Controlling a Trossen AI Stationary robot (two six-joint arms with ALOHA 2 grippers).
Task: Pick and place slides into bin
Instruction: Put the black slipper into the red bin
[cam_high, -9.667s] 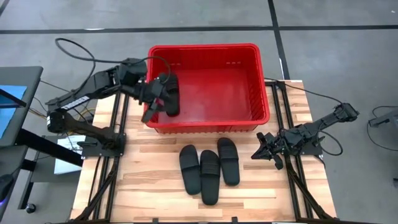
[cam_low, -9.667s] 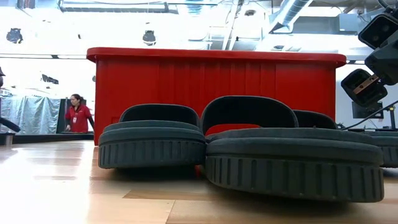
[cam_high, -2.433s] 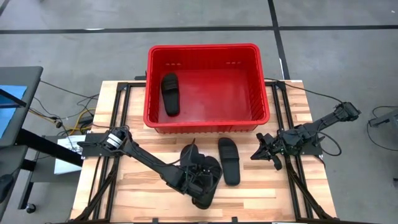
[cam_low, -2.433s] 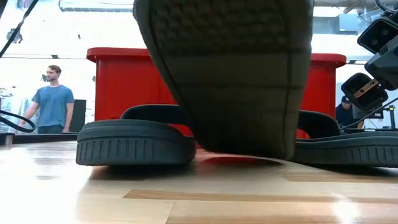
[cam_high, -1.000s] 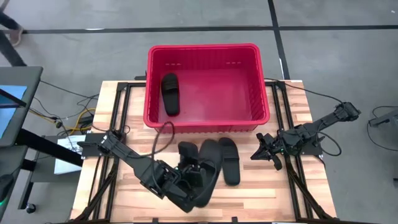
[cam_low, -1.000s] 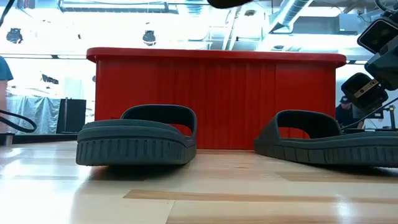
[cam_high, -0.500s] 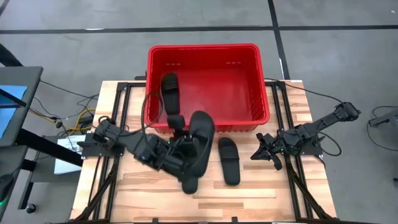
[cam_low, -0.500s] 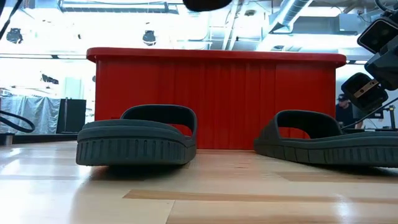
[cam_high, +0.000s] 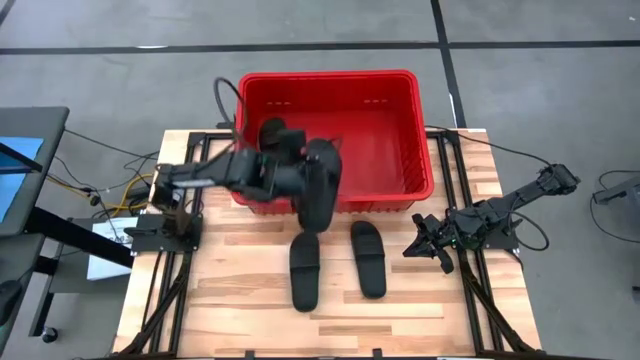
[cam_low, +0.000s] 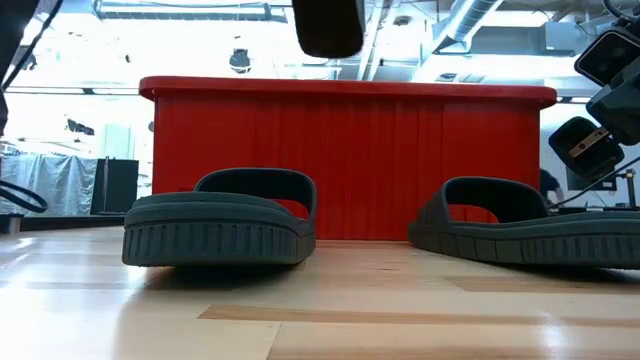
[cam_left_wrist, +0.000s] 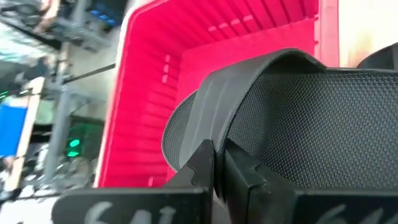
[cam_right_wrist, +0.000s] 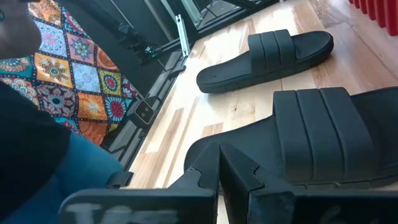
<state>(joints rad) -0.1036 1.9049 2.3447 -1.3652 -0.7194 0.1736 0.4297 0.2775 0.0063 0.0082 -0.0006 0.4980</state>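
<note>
My light wooden table (cam_high: 230, 290), two black slides (cam_high: 304, 270) (cam_high: 367, 258) flat side by side, the red bin (cam_high: 423, 150) at its far edge

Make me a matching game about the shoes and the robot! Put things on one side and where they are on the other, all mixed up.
Things:
1. lifted slide
2. bin
3. right end effector
4. slide nearest the right arm

Places:
A. lying flat on the wooden table
B. by the table's right edge, holding nothing
C. in the air over the bin's front wall, pinched by the left end effector
D. at the far end of the table

Pairs: 1-C, 2-D, 3-B, 4-A
</note>
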